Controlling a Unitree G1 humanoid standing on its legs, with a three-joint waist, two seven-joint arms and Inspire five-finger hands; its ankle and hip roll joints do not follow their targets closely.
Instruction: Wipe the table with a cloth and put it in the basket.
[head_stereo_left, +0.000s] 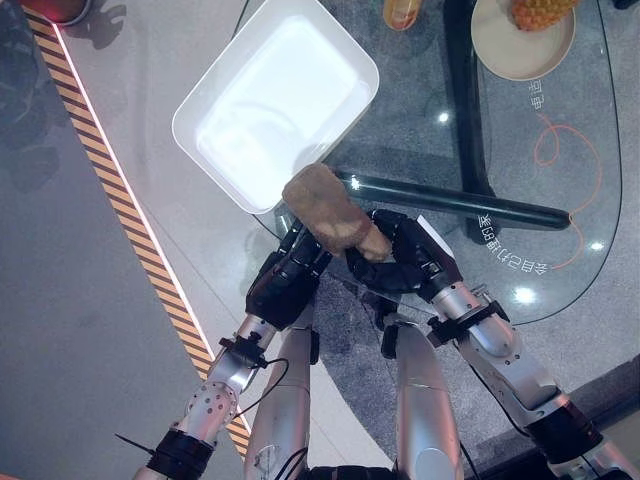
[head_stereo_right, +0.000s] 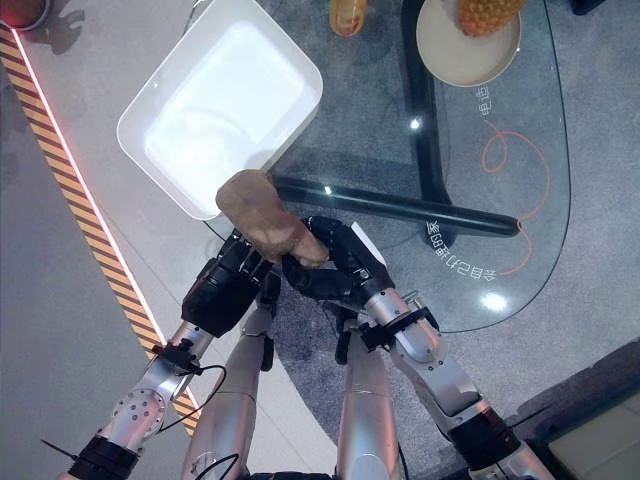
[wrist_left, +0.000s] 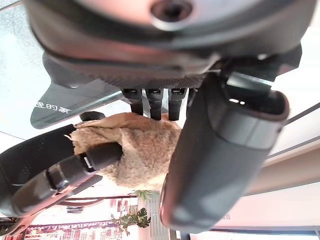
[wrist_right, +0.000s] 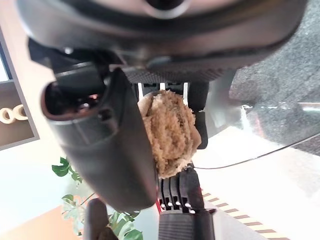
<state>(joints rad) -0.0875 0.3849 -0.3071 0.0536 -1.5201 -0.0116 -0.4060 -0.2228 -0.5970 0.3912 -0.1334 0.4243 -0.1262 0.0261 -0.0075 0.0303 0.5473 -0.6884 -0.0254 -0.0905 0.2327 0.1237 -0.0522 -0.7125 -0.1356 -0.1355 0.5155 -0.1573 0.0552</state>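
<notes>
Head views, cloth: the brown cloth (head_stereo_left: 335, 220) hangs just beside the near corner of the white basket (head_stereo_left: 345, 60), at the glass table (head_stereo_left: 560, 190) edge.
Head views, hands: left hand (head_stereo_left: 285, 285) and right hand (head_stereo_left: 400, 262) meet under the cloth.
Left wrist view: left hand (wrist_left: 220, 150) fingers and thumb spread on either side of the cloth (wrist_left: 142, 150).
Right wrist view: right hand (wrist_right: 107, 145) thumb and fingers clamped on the cloth (wrist_right: 172, 132).
</notes>
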